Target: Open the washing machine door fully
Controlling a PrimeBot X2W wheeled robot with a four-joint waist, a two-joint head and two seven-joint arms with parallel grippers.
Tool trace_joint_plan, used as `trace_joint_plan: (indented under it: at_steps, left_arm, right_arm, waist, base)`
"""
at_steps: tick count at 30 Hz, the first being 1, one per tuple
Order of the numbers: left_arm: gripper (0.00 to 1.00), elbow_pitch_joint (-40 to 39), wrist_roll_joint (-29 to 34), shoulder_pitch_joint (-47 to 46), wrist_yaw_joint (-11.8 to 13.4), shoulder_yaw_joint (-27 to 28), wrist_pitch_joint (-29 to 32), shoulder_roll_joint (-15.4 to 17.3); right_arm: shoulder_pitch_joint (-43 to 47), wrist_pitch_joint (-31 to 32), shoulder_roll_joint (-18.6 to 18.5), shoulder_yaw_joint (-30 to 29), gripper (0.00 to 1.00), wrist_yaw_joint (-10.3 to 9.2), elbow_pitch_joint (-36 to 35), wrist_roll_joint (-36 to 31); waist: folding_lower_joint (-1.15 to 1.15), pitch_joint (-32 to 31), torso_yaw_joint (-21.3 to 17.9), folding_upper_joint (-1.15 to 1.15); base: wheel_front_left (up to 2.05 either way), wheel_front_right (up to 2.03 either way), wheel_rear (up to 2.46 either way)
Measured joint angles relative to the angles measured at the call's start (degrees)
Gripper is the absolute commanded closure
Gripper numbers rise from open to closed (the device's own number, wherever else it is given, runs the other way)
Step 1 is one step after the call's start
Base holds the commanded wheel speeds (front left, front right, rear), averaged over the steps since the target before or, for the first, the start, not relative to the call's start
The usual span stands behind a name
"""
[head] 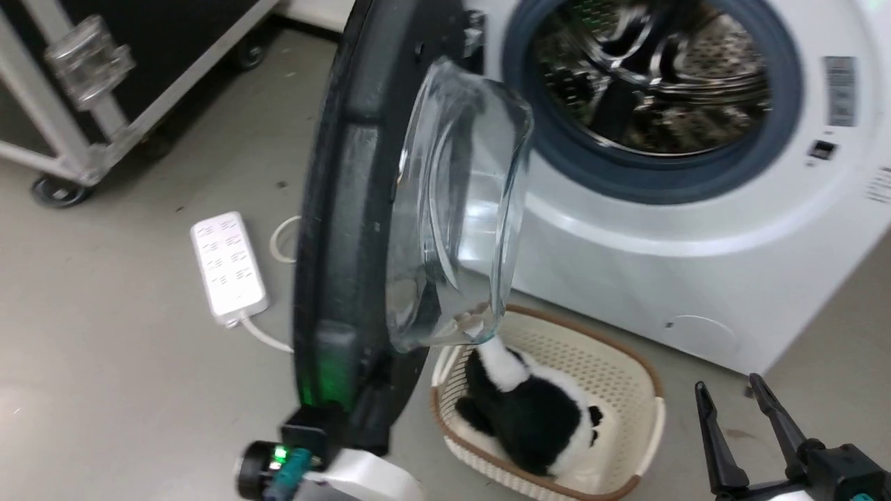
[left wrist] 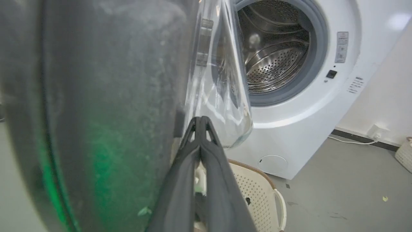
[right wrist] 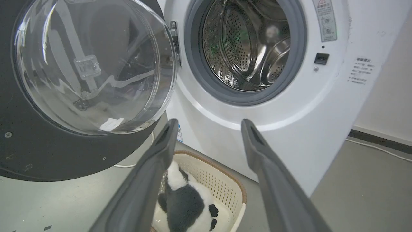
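1. We see the washing machine door swung out beside the drum.
2. Left gripper fingers pressed together at its inner face; right gripper spread wide (empty).
3. Beneath: one basket, one plush panda.

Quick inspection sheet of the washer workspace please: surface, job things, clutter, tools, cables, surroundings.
Surface: grey floor, a few specks.
Job's things: washing machine door swung well open; steel drum exposed, no laundry seen.
Clutter: laundry basket holding plush panda, before the machine.
Tools: left tool shut, beside door's inner face, contact unclear; right tool open, empty.
Cables: power strip with white lead on floor; white cable along skirting.
Surroundings: wheeled black case, white wall.
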Motion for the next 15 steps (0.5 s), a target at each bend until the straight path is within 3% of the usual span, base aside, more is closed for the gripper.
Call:
trace_joint_plan:
  at_steps: [7, 15]
  left_arm:
    - [1.00, -1.37, -1.20, -0.83, 1.36, 7.03, 0.00, 2.18]
    - [1.00, 0.93, -4.38, -5.60, 1.11, 14.24, -0.01, 6.32]
  right_arm:
    - [-0.03, 0.00, -1.01, 0.63, 0.00, 0.00, -0.05, -0.58]
    - [-1.03, 0.18, -4.39, 1.30, 0.00, 0.00, -0.80, -0.73]
  waist:
    - [0.00, 3.23, 3.75, 0.00]
    - [0.00, 8.85, 4.90, 0.00]
  base:
    - [0.00, 0.00, 0.00]
    - [0.00, 0.00, 0.00]
